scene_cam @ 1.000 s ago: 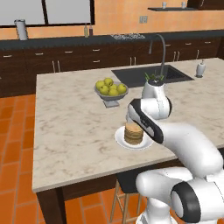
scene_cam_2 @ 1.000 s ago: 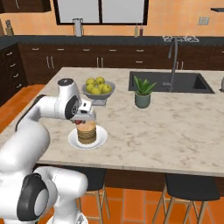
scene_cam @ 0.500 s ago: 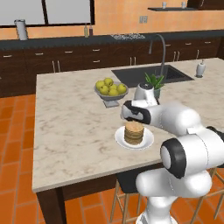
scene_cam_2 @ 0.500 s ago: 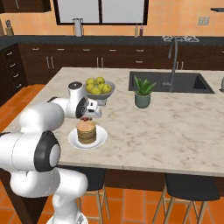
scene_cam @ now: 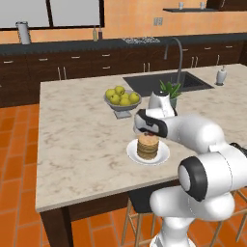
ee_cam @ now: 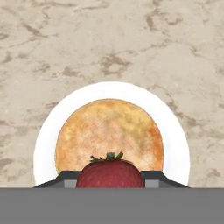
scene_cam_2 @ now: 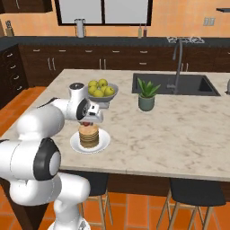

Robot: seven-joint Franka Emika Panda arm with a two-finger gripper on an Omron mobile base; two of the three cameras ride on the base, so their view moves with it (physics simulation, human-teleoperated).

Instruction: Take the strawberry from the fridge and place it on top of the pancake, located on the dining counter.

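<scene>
I am holding the strawberry [ee_cam: 110, 172] clamped between my gripper's [scene_cam_2: 86, 121] fingers, and it is hanging right above the pancake [ee_cam: 109, 134] stack, whose round tan top is sitting squarely under the berry in the hand view. The stack is resting on its white plate [ee_cam: 46, 132] on the dining counter [scene_cam: 77, 140], near the front edge.

I am judging this to be the placing step: the fetching looks done, and what is left is setting the berry down. The next move is calling for a short lowering until the berry is touching the top pancake near its middle, then parting the fingers gently so it is not rolling off.

Just behind the plate, a grey bowl [scene_cam: 119, 106] is holding several yellow-green fruits [scene_cam: 120, 95]. Further back, a small pot [scene_cam_2: 146, 103] is carrying a spiky green plant [scene_cam_2: 146, 87] beside the dark sink [scene_cam_2: 173, 84].
</scene>
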